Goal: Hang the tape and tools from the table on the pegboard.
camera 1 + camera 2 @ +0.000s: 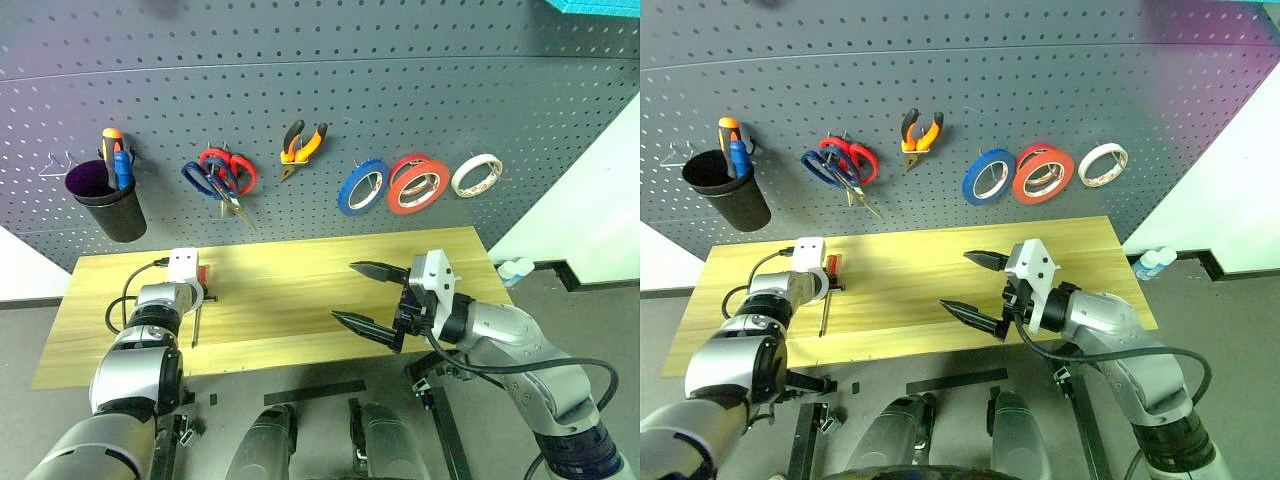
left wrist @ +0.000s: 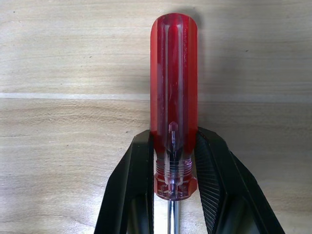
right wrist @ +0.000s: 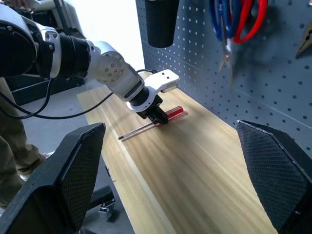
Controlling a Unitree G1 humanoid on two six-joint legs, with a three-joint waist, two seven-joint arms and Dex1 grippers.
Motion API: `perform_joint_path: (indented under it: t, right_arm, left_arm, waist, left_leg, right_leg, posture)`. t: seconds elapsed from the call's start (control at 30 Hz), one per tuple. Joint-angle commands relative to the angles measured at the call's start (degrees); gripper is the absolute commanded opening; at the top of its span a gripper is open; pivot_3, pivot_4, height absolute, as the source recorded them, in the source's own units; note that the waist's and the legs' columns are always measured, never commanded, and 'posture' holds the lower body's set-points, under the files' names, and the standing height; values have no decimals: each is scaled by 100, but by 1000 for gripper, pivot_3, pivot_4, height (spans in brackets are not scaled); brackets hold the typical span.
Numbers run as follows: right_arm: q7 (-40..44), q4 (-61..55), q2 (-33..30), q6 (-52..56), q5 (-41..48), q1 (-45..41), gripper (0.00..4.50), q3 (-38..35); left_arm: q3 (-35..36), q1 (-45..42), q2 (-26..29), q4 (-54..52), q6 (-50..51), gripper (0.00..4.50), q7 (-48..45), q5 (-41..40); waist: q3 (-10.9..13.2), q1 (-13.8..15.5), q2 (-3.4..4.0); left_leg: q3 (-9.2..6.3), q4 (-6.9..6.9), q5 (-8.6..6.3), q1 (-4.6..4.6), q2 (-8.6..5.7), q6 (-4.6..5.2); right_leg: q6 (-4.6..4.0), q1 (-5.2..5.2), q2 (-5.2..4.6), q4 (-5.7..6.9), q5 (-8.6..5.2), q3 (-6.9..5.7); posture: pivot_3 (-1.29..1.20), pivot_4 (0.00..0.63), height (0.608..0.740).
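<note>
The red-handled screwdriver [image 2: 173, 105] lies on the table [image 1: 300, 290] at its left end, gripped near the shaft by the closed left hand [image 2: 173, 195]. A straight lift is advised. The right hand [image 1: 368, 295] hangs wide open, empty.

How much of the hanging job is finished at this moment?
Mostly done: the tape, pliers and scissors hang on the pegboard. In hand: the left tool is closed on the screwdriver, lying on the table. Left: hanging it.
</note>
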Motion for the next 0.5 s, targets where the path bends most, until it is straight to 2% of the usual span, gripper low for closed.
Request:
perform_joint_path:
  t: [0.03, 0.2, 0.37, 0.5]
  right_arm:
    - [53, -32, -33, -136, 10, -95, 4500, -151]
    - [110, 144, 28, -268, -85, -202, 4500, -103]
    - [235, 447, 101, -430, -191, -426, 4500, 2]
    - [386, 587, 144, -546, -193, -599, 4500, 24]
  left_arm:
    - [-145, 450, 257, -1060, -31, 802, -713, -57]
    - [100, 1827, 624, -3396, -189, 802, -1678, -529]
    - [322, 2897, 813, -5010, -589, 802, -2420, -1017]
    - [466, 3427, 852, -5893, -839, 802, -2767, -1307]
  waist:
    - [0, -6, 0]
    - [-1, 16, 1]
    - [-2, 55, 3]
    - [-3, 82, 5]
  left_leg:
    - [0, -1, 0, -1, 0, 0]
    - [-1, -5, -1, -28, 1, 0]
    - [-3, 0, -1, -47, 1, 0]
    - [-3, 2, -2, -58, -1, 2]
  right_leg:
    - [0, -2, 0, -1, 0, 1]
    - [-4, -30, -7, -3, 1, 4]
    - [-9, -42, -12, -9, 3, 4]
    - [-10, -46, -14, -15, 3, 2]
  posture:
    - [-74, 198, 740]
    - [-45, 179, 740]
    - [-13, 165, 740]
    - [3, 152, 740]
